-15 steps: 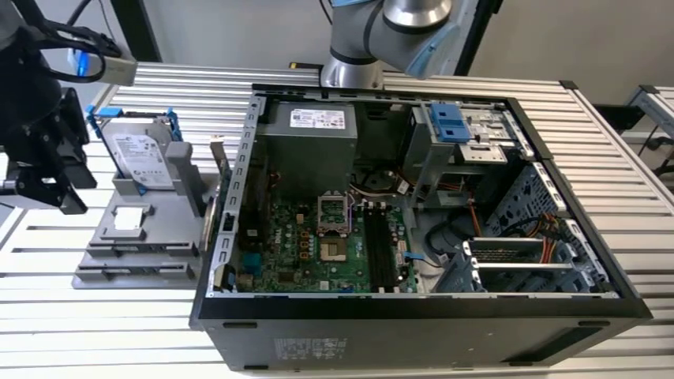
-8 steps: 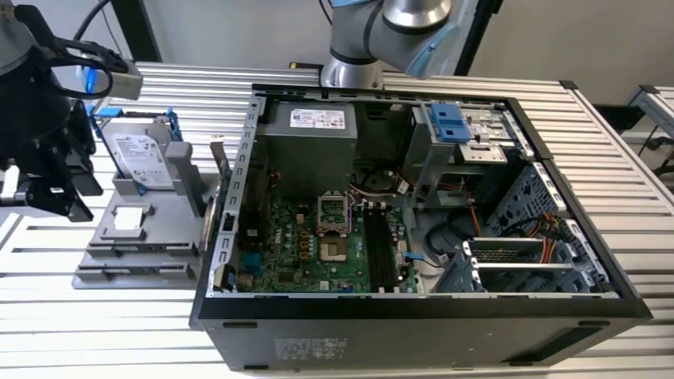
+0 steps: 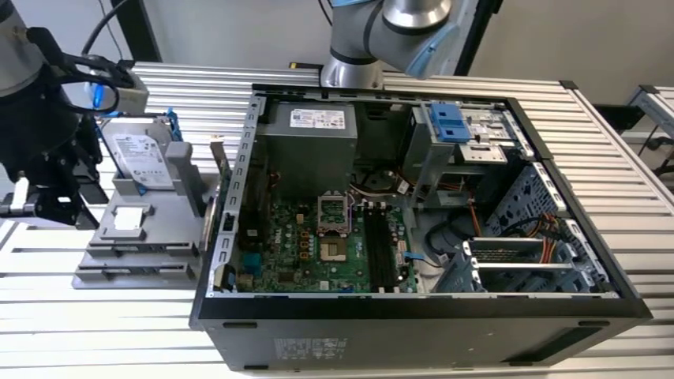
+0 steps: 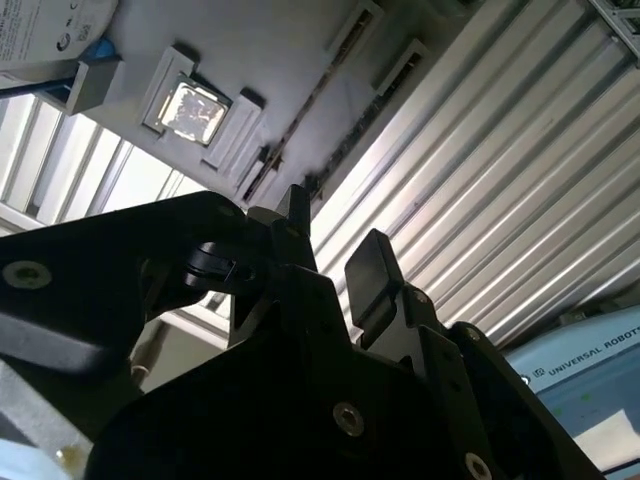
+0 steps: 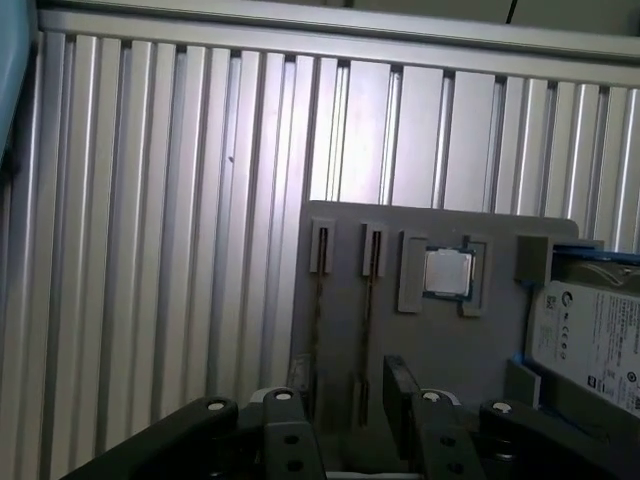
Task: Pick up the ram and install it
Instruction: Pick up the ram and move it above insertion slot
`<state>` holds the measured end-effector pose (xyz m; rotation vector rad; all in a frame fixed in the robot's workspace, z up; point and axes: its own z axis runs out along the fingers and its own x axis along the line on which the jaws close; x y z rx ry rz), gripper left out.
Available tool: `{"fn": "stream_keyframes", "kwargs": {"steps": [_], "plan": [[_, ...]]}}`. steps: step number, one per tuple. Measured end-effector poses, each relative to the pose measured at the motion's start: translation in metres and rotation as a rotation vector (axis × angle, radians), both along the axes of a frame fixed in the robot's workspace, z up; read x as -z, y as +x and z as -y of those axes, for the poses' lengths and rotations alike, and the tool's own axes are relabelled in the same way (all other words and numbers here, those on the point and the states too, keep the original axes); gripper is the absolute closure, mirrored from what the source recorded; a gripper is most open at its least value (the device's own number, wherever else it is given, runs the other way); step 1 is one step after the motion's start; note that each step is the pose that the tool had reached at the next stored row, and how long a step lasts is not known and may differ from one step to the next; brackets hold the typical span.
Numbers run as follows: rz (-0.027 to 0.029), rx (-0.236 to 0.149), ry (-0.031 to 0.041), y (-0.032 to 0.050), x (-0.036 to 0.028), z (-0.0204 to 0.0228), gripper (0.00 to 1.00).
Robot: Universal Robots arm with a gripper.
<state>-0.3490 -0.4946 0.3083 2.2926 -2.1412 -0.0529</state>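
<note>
gripper (image 5: 342,392) spread, ram (image 5: 320,262) edge-on in grey tray (image 5: 440,340)

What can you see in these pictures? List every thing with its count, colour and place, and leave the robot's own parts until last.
computer case: one, black, open, on the table
motherboard: one, green, inside the case
table: one, silver, slatted, under everything
holder: one, grey, beside the case on the exterior view's left
ram: two sticks, it seems, dark, standing edge-on in the holder's slots
processor chip: one, silver, in a recess of the holder
hard drive: one, silver with blue rails, on the holder
robot arms: two, one silver and blue, at the case's far side, the other over the holder
jaws: black, open, empty, close to the holder
</note>
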Motion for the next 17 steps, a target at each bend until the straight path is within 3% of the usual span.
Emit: {"fn": "stream_keyframes", "kwargs": {"steps": [9,15,17], "plan": [[0.0069,0.038,0.0,0.0002,0.0121,0.0036,0.0],[0.0047,0.046,-0.0005,0.002,0.0205,0.0037,0.0],[-0.0007,0.047,-0.0016,0.0024,0.0218,0.0038,0.0]]}}
